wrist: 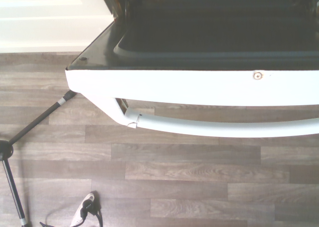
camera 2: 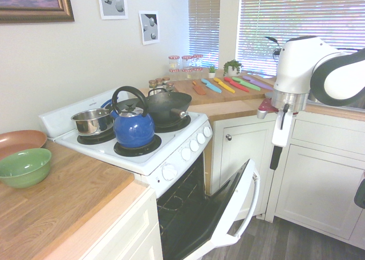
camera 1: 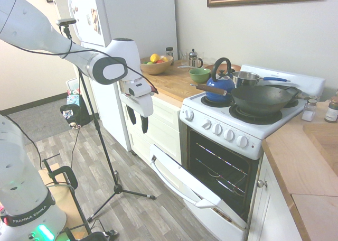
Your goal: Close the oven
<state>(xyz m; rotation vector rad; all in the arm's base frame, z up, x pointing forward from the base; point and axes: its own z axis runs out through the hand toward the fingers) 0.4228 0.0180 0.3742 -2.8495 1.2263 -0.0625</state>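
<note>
See the electric range (camera 1: 227, 132) set between stretches of wooden bench (camera 2: 85, 208), with its oven door (camera 2: 219, 214) dropped partway, tilted outward and leaving the wire racks (camera 1: 219, 169) exposed. Find the end effector (camera 1: 139, 127) empty, fingers parted and pointing down, above and out in front of the door, clear of the bar handle (wrist: 199, 127). Probably held out there to come at the door from its outer side, the side to push from. Next, likely lower beyond the handle, then press up and inward, following the hinge's arc, with no real need to grip. Beware of slipping off the curved bar, or of jolting the blue kettle (camera 2: 134, 126), saucepan (camera 2: 93, 122) and wok (camera 1: 259, 99), set on the burners as if for cooking. Closing yet to be done.
</note>
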